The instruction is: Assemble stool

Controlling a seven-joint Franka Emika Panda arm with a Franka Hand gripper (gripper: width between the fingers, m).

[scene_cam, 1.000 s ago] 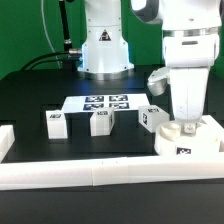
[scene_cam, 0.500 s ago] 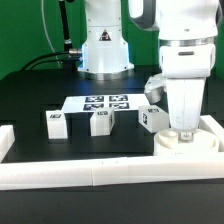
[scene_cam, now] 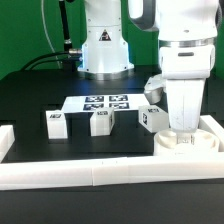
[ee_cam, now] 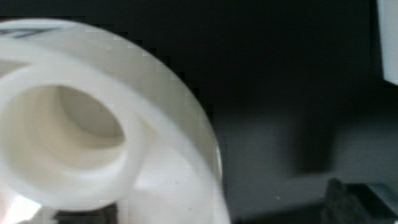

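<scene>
Claw (scene_cam: 185, 133) low over seat (scene_cam: 168, 143), blocks access from above. Seat boxed in corner: front rail (scene_cam: 90, 172) and right rail (scene_cam: 214, 128) wall two sides. Right leg block (scene_cam: 152, 118) just beside seat, narrows approach from exterior view's left. Middle leg block (scene_cam: 100, 121) and left leg block (scene_cam: 56, 122) in row, open gaps between. Marker board (scene_cam: 100, 103) flat behind, no barrier. Bare table (scene_cam: 30, 100) toward exterior view's left, up to left rail (scene_cam: 5, 140). Robot base (scene_cam: 105, 50) blocks rear.

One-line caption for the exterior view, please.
Gripper low over the round stool seat in the corner of the white border rails; three leg blocks stand in a row by the marker board.
</scene>
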